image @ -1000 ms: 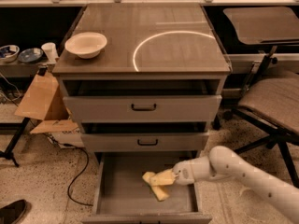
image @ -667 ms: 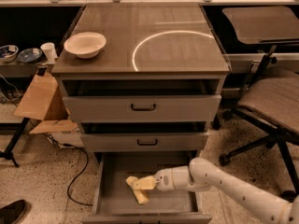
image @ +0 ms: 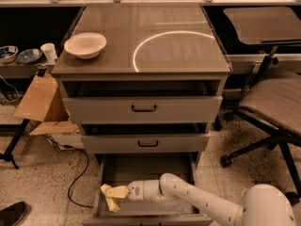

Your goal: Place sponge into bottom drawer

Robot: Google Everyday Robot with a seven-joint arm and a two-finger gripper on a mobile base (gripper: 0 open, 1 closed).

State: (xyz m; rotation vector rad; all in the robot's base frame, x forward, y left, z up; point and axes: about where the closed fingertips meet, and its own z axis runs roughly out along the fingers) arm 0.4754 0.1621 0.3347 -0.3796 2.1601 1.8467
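Note:
The bottom drawer (image: 150, 169) is pulled out under two upper grey drawers, showing a flat grey interior. My white arm reaches in from the lower right across the drawer. My gripper (image: 114, 195) is at the drawer's front left, by its left wall, shut on the pale yellow sponge (image: 110, 198). The sponge hangs from the fingers, low over the drawer floor; I cannot tell whether it touches the floor.
A white bowl (image: 85, 44) stands on the cabinet top (image: 188, 51) at the left. An office chair (image: 277, 107) stands to the right. A cardboard box (image: 42, 102) and cable lie on the floor at the left. A shoe (image: 11, 214) is at bottom left.
My gripper has moved left across the bottom drawer with the sponge in it, from the drawer's middle to its front left corner.

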